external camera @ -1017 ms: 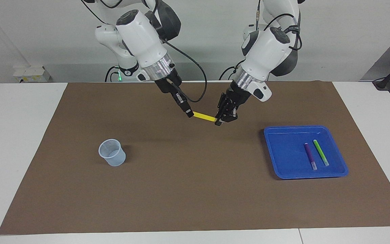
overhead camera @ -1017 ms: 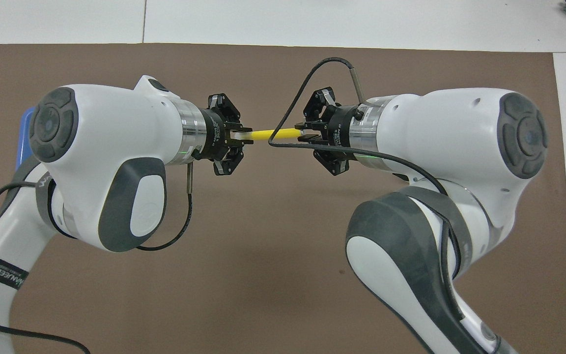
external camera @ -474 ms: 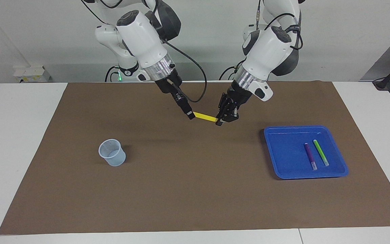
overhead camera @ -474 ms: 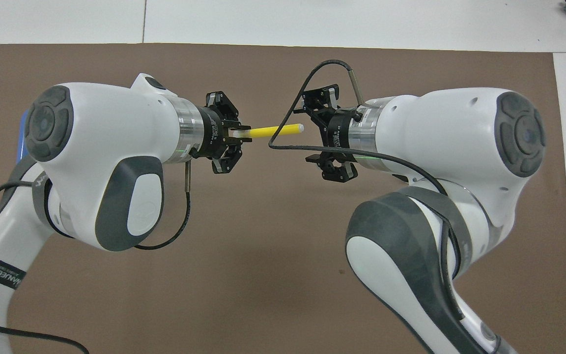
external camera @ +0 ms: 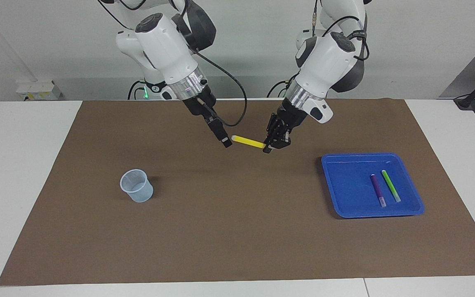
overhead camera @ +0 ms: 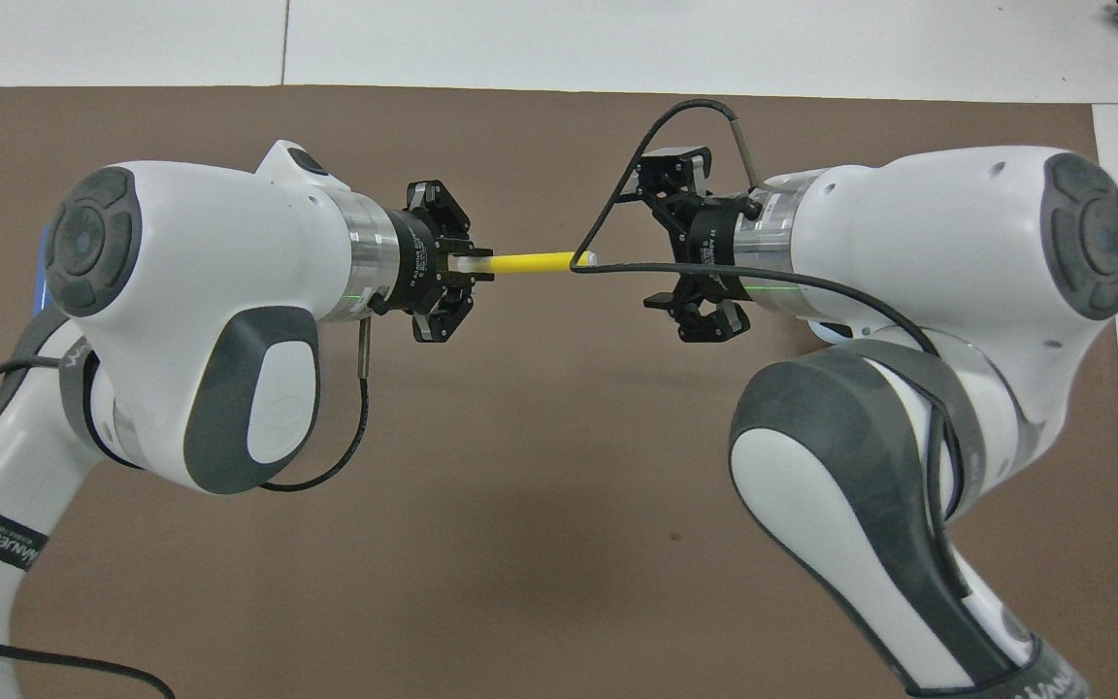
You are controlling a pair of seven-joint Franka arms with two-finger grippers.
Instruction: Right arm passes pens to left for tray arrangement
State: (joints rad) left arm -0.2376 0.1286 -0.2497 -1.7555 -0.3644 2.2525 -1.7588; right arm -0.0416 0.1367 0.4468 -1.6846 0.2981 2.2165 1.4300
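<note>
Gripping the yellow pen [external camera: 248, 142] midair, left fingers [external camera: 267, 147]; right fingers [external camera: 226, 142] released, seemingly clear of it.

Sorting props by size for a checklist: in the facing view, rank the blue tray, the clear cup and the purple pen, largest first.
1. Blue tray, by far the largest.
2. Clear cup.
3. Purple pen, the slimmest, though about as long as the cup is tall.
</note>
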